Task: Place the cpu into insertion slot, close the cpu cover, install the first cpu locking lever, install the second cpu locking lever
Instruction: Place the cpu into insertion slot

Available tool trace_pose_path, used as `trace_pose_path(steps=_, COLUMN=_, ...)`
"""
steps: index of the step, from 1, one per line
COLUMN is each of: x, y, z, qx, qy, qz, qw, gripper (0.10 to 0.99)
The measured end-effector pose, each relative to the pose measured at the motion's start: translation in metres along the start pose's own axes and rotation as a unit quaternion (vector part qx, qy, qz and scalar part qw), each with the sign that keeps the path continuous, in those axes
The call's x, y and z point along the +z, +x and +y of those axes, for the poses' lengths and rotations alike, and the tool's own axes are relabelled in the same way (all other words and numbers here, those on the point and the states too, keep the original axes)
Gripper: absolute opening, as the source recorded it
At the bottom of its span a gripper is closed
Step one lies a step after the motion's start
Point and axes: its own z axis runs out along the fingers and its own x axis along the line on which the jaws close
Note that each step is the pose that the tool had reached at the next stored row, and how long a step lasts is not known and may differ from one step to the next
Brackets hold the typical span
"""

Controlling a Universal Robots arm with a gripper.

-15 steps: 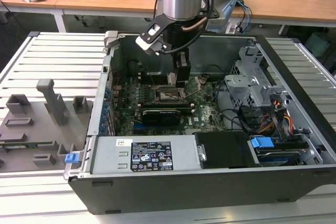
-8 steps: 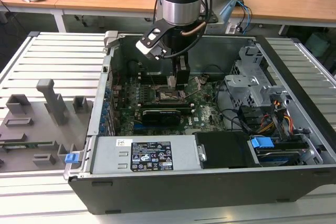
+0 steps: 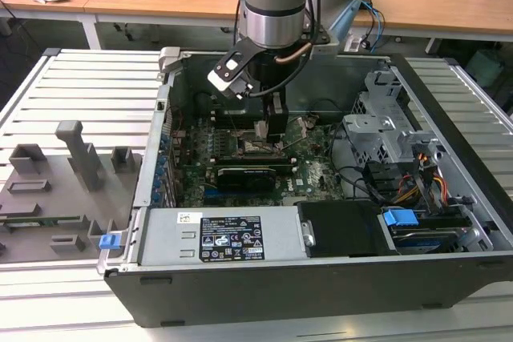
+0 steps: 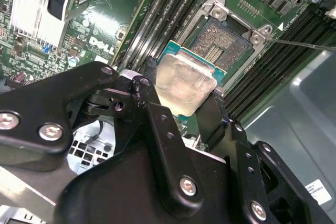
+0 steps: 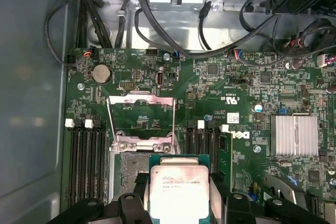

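Memory slots (image 5: 86,156) were seen packed along both sides of the insertion slot (image 4: 223,45), the cpu cover (image 5: 140,97) was found flipped up clear of it, and the cpu (image 4: 186,85) was held clamped by its edges in the tool (image 4: 182,98), just over the open socket's edge, not yet seated.

Bright even light, glare on cpu (image 4: 185,85)

Counted one cpu (image 5: 179,190), one insertion slot (image 4: 220,45), one cpu cover (image 5: 140,98), one gripper (image 4: 184,93). Tallied also one coin battery (image 5: 101,73), one finned heatsink (image 5: 294,136), one black expansion card (image 3: 248,174), and two blue tabs (image 3: 110,240), the second tab (image 3: 399,218) at the exterior view's right.
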Motion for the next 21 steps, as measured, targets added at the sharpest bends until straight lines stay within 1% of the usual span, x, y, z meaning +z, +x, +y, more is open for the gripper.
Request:
trace_pose_path(steps=16, x=0.0119, y=0.0, z=-0.001, qx=0.001, qy=0.0, qz=0.0002, qw=1.0, gripper=0.541)
trace_pose_path(steps=18, x=0.0128, y=0.0011, z=-0.0012, qx=0.001, qy=0.0, qz=0.0001, qw=1.0, gripper=0.541)
trace_pose_path(steps=21, x=0.0145, y=0.0056, z=-0.0012, qx=0.001, qy=0.0, qz=0.0002, qw=1.0, gripper=0.541)
